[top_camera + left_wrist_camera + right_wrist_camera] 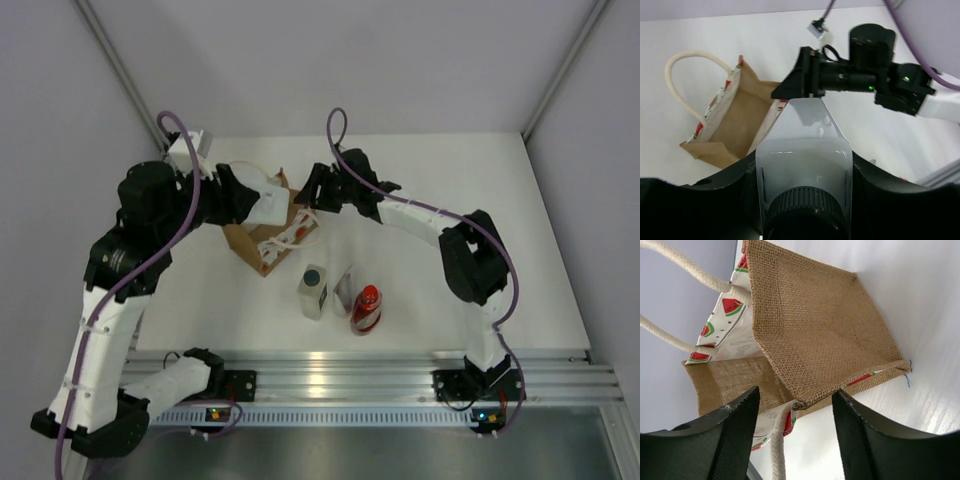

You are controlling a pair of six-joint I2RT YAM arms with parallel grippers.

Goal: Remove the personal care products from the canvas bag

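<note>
The canvas bag (262, 243) stands upright, mouth open; its burlap inside looks empty in the right wrist view (815, 325). My left gripper (250, 205) is shut on a white bottle (805, 150) with a dark grey ribbed cap (804, 215), held just above and beside the bag (735, 120). My right gripper (795, 410) is open, its fingers (740, 430) either side of the bag's rim corner and a white handle (777, 450). It also shows in the top view (305, 200). In front stand another white bottle (313, 290), the white flat tube (345, 290) and the red bottle (366, 308).
The white table (450, 180) is bounded by grey walls at the left, back and right. An aluminium rail (340, 375) with both arm bases runs along the near edge. The right arm's wrist (880, 75) hangs close beyond the held bottle.
</note>
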